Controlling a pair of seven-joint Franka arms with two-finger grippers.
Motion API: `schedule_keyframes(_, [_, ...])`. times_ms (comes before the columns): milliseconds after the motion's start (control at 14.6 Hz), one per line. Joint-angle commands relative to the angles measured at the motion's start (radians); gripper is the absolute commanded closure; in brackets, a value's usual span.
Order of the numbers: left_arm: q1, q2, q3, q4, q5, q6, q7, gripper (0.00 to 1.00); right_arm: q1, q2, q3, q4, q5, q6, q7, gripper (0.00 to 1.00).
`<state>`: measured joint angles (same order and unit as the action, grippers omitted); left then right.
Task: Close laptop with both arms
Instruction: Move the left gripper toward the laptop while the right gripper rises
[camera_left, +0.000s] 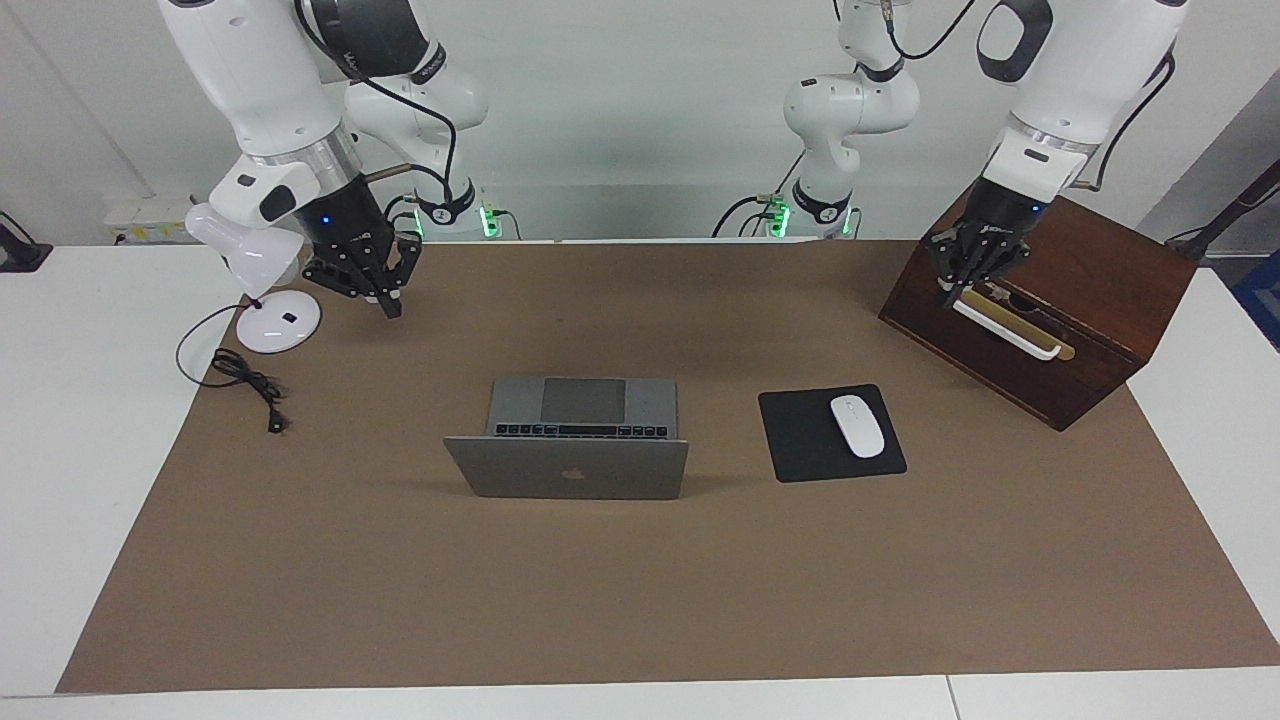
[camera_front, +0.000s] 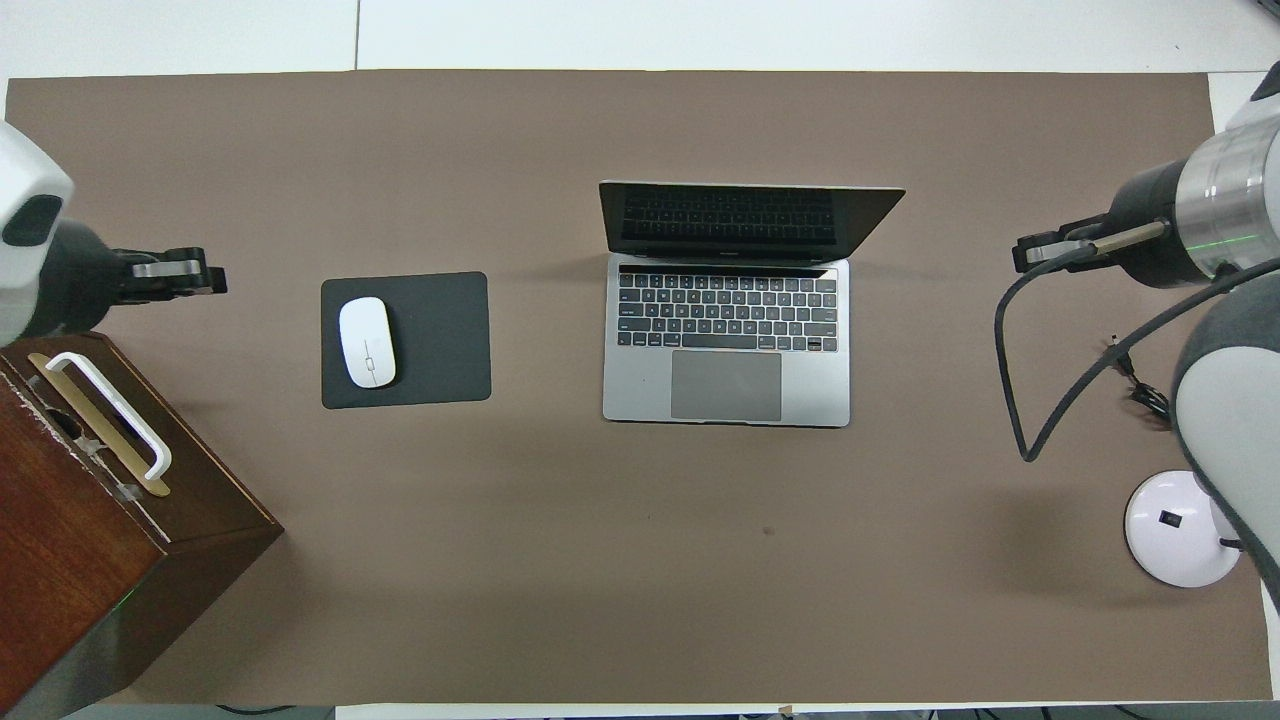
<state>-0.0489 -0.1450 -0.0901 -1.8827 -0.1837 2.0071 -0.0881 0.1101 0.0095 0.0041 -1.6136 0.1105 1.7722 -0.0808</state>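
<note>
The silver-grey laptop stands open in the middle of the brown mat, its lid tilted up and its keyboard facing the robots. My right gripper hangs shut and holding nothing over the mat toward the right arm's end, beside the lamp; the overhead view shows the right gripper well apart from the laptop. My left gripper is shut and holds nothing, over the front edge of the wooden box. From overhead, the left gripper points toward the mouse pad.
A dark wooden box with a white handle stands at the left arm's end. A white mouse lies on a black mouse pad beside the laptop. A white lamp base and black cable lie at the right arm's end.
</note>
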Motion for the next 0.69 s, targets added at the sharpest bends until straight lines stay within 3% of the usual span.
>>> schedule_keyframes(0, [-0.086, -0.117, 0.010, -0.221, -0.022, 0.209, -0.041, 1.00, -0.006, 0.079, 0.005, 0.098, 0.023, -0.010, -0.025, 1.00])
schedule_keyframes(275, [-0.193, -0.171, 0.010, -0.370, -0.026, 0.399, -0.044, 1.00, -0.003, 0.208, 0.017, 0.222, 0.017, 0.000, -0.024, 1.00])
schedule_keyframes(618, [-0.337, -0.156, 0.010, -0.496, -0.026, 0.666, -0.065, 1.00, 0.023, 0.365, 0.017, 0.368, 0.015, 0.010, -0.019, 1.00])
